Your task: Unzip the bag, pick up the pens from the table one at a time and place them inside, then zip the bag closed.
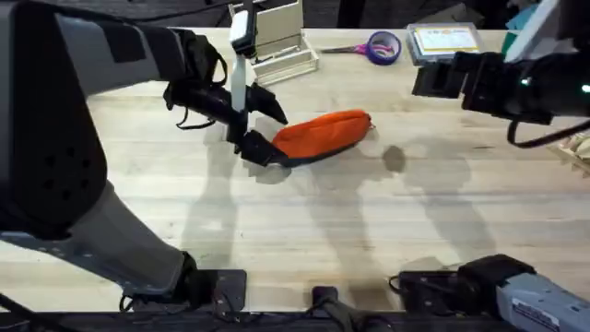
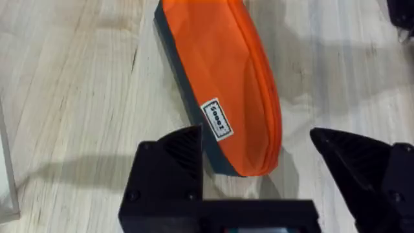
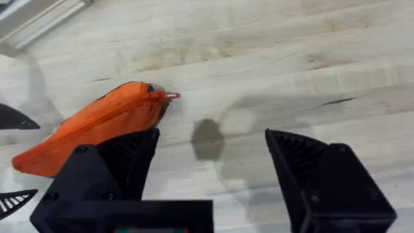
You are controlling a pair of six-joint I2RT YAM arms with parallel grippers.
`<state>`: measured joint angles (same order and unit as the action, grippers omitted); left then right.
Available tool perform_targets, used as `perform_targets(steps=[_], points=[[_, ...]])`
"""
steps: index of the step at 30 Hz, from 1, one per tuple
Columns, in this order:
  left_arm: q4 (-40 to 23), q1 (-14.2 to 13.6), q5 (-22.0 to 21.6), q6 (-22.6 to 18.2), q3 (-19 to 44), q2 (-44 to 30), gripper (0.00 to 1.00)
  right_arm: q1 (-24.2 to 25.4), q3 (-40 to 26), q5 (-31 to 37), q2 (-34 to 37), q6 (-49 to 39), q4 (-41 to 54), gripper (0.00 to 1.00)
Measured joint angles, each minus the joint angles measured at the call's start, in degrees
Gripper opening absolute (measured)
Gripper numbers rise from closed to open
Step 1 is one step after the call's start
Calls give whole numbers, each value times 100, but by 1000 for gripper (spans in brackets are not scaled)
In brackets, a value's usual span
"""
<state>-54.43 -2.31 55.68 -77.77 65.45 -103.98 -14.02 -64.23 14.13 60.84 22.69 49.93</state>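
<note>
The orange bag [image 1: 323, 134] lies flat on the table [image 1: 369, 231], its dark underside along one edge and its zipper looking closed. My left gripper [image 1: 266, 130] is open, one black finger on each side of the bag's left end [image 2: 223, 90]. In the left wrist view the left gripper [image 2: 259, 165] straddles that end without pinching it. My right gripper [image 1: 441, 79] hovers open at the back right, well above the wood. The right wrist view has the right gripper [image 3: 217, 171] open, short of the bag [image 3: 97, 123] and its zipper pull [image 3: 169, 96]. The pens are out of view.
Pink-handled scissors [image 1: 380, 46], a clear plastic stand [image 1: 277, 41] and a flat packet [image 1: 444, 41] sit along the back edge. Bare wood stretches in front of and to the right of the bag.
</note>
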Motion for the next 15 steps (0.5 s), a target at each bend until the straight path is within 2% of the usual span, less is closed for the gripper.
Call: perform_targets(steps=[15], points=[[-89,4,-99,0,0,19,996,0,0,-2,-563,-176,31,998]])
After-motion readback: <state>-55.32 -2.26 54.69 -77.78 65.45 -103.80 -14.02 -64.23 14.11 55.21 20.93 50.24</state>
